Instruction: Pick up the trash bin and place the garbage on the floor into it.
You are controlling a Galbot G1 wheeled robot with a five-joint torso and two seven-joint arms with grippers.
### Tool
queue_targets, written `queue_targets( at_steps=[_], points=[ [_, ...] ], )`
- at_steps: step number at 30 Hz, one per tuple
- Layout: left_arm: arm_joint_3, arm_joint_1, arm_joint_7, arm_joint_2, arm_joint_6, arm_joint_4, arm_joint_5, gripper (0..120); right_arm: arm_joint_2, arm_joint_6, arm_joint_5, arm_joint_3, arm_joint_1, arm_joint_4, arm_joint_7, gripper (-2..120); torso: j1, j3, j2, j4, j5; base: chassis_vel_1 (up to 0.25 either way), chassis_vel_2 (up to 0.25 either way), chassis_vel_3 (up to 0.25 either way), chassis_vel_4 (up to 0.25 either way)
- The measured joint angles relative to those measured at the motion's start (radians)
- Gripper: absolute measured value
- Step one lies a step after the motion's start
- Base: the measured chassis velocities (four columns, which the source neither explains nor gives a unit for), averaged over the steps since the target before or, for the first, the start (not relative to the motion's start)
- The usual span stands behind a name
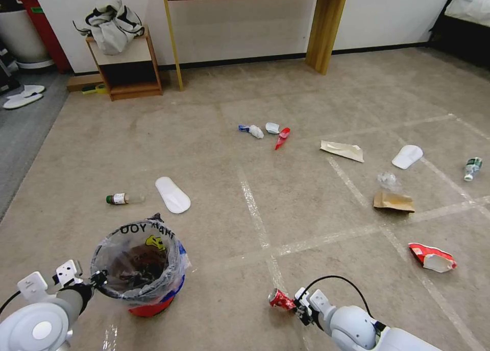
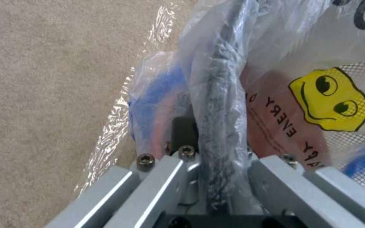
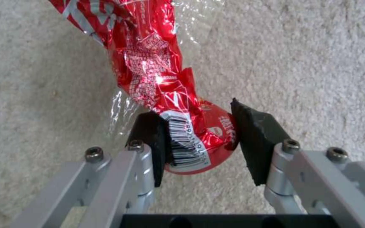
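The small round red trash bin with the blue rim (image 1: 151, 307) is mostly wrapped in its clear plastic bag, so just a sliver of red shows at the base, and what's inside is too dark to make out. In the left wrist view the bag's black lettering runs off the edge, and the left gripper (image 2: 210, 177) has its fingers buried behind the bagged rim. The red crumpled can (image 3: 157, 76) gets chopped off by the right wrist view's edge. The small green-labelled plastic bottle (image 1: 472, 168) far right is too tiny to read. The wooden bench (image 1: 326, 24) is cut off up top.
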State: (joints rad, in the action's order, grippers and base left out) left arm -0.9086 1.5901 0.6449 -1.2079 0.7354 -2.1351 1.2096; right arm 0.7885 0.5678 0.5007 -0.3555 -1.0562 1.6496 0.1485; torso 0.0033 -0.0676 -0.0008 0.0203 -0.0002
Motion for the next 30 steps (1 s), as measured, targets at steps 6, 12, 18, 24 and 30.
queue_targets(
  at_steps=[6,12,18,24,30],
  points=[
    [0.000,0.000,0.001,0.008,0.000,-0.016,0.005,1,-0.008,-0.019,0.017,0.077,-0.011,0.048,0.013,35,0.000,0.000,0.000,0.0000,0.0001,0.000,0.000,0.000,0.000],
    [0.005,-0.010,0.005,0.021,0.000,-0.039,0.025,1,-0.029,-0.034,0.061,0.205,0.003,0.135,0.022,35,0.000,0.000,0.000,0.0000,0.0001,0.000,0.000,0.000,0.000],
    [0.026,-0.028,0.004,0.035,0.000,-0.066,0.054,1,-0.059,-0.061,0.087,0.315,0.003,0.213,0.024,35,0.000,0.000,0.000,0.0000,-0.0001,0.000,0.000,0.000,0.000],
    [0.088,-0.055,0.007,0.074,0.000,-0.103,0.096,1,-0.071,-0.157,0.170,0.377,0.018,0.298,0.055,35,0.000,0.000,0.000,0.0000,0.0003,0.000,0.000,0.000,0.000],
    [0.145,-0.082,0.001,0.142,0.000,-0.106,0.124,1,-0.090,-0.201,0.312,0.418,0.054,0.406,0.089,35,0.000,0.000,0.000,0.0000,-0.0002,0.000,0.000,0.000,0.000]
  ],
)
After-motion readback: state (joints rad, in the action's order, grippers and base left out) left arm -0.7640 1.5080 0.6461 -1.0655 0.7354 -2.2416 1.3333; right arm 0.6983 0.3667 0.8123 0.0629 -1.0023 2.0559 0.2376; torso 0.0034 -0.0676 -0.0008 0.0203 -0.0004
